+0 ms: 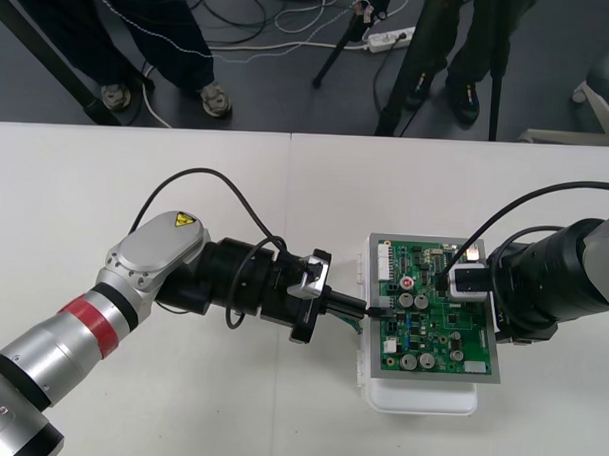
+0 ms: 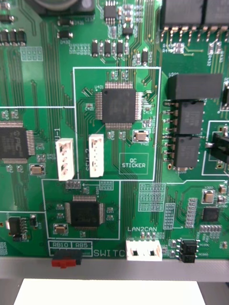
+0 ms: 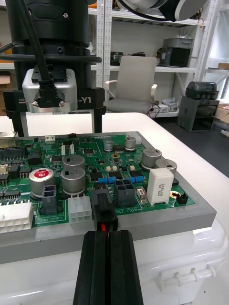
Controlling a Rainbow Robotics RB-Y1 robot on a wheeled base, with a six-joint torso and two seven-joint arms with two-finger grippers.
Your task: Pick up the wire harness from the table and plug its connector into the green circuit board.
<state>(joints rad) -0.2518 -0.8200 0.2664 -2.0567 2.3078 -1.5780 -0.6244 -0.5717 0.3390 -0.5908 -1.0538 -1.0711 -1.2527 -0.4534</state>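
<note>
I see my left hand (image 3: 106, 234) clenched on the black plug (image 3: 105, 214) at the green board (image 1: 451, 338) edge; my right hand (image 3: 58, 129) stands released over the board.

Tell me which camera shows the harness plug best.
Left wrist view: the black plug sits close up at the board edge, ahead of the shut left claw. Front view shows it tiny; right wrist view faces board chips.

Circuit board (image 1: 431, 332) atop base (image 1: 424, 400), on table (image 1: 136, 172).
</note>
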